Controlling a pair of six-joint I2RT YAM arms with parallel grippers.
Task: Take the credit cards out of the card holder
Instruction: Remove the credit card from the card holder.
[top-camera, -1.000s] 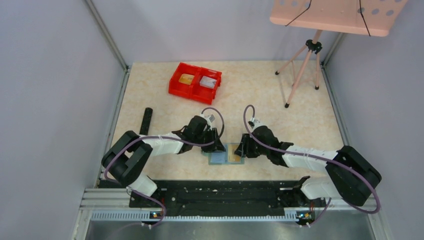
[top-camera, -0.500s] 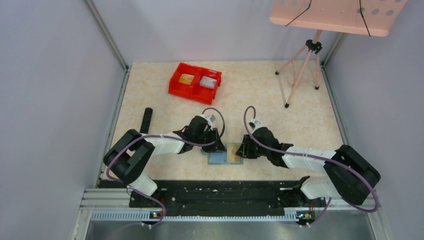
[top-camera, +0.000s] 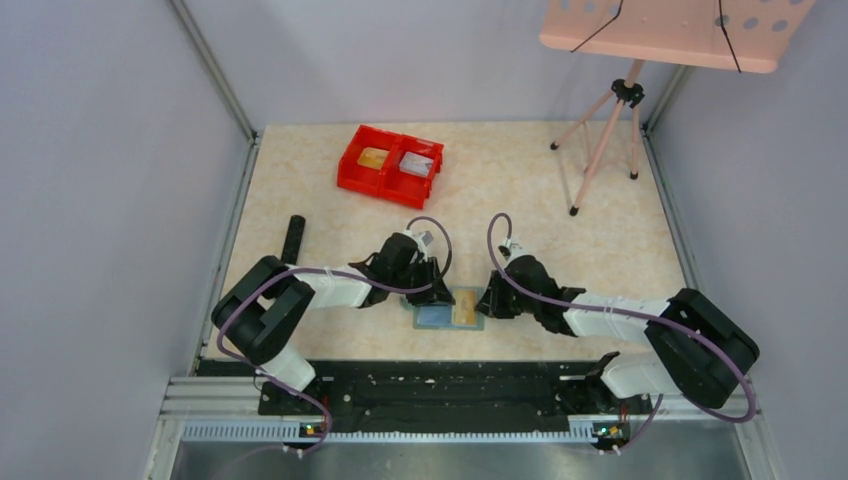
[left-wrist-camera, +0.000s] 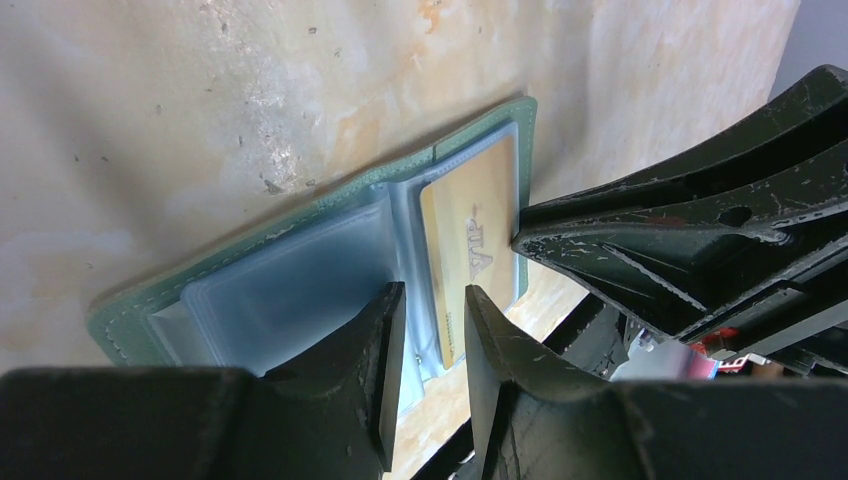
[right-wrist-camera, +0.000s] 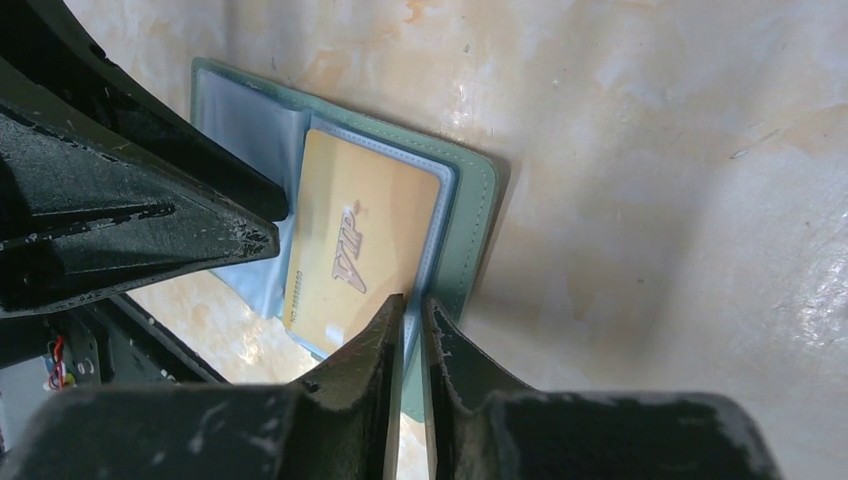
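Note:
The sage-green card holder (top-camera: 432, 317) lies open and flat on the table between both arms. A gold credit card (top-camera: 466, 308) sits in its right half, while the left pockets look pale blue-grey. In the left wrist view my left gripper (left-wrist-camera: 435, 300) hangs over the fold of the card holder (left-wrist-camera: 300, 290), open, with nothing between its fingers and the gold card (left-wrist-camera: 470, 230) just beyond. My right gripper (right-wrist-camera: 413, 305) is closed to a thin slit on the pocket edge of the card holder (right-wrist-camera: 470, 220), at the corner of the gold card (right-wrist-camera: 360, 240).
A red double bin (top-camera: 390, 165) at the back holds a yellowish item and a pale one. A black bar (top-camera: 291, 241) lies at the left. A pink tripod (top-camera: 610, 130) under a pink board (top-camera: 670, 30) stands back right. Walls enclose the table; a rail (top-camera: 440, 385) runs along the near edge.
My right gripper has narrowed its jaws onto the card holder's right edge and crept slightly left. The left gripper has stayed put, but the card holder has slid slightly left.

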